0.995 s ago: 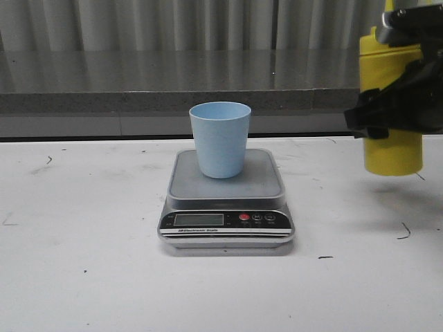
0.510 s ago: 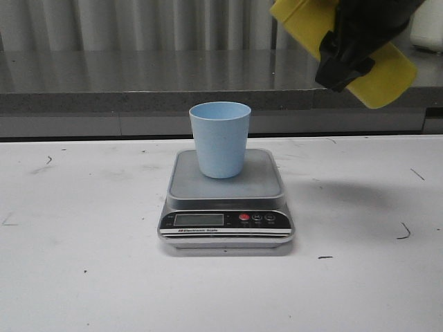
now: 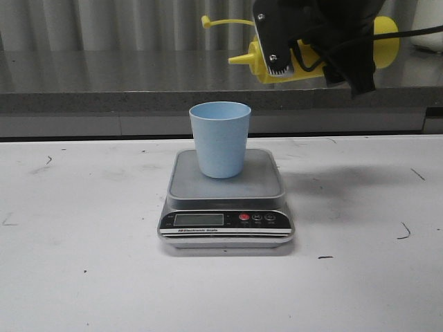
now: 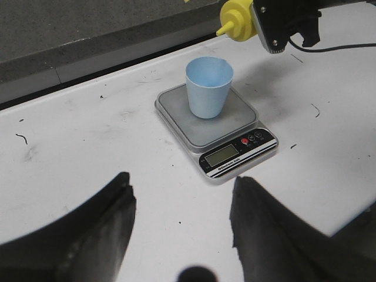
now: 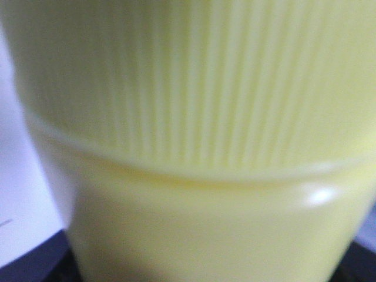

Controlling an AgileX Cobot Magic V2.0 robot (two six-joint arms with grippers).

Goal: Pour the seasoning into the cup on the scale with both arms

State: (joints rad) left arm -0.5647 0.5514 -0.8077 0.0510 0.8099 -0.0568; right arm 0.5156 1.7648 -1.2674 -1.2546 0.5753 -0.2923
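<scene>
On the scale [image 3: 225, 185], mid-table, stands the cup [image 3: 220, 138], upright on the steel platform and toward its rear. From the left wrist view its inside shows plain blue, with no contents that can be made out. The display reading is too small to tell.

Above and to the right of the cup, the right gripper [image 3: 315, 41] clamps the bottle [image 3: 384, 40] around its middle and holds it lying nearly level, nozzle [image 3: 240, 59] pointing left, its tip above the cup's right rim and well clear of it. The tethered cap [image 3: 206, 21] sticks out on its strap above the nozzle. No stream is visible at the tip. Black gripper parts and cabling cover most of the bottle's body, and the arm is cut off by the frame's top edge. The right wrist view is filled by blurred yellow ribbed plastic, nothing else legible.

The left gripper [image 4: 182, 235] hangs high over the table [image 3: 83, 277], back from the scale, fingers [image 4: 106, 223] spread apart, holding nothing.
</scene>
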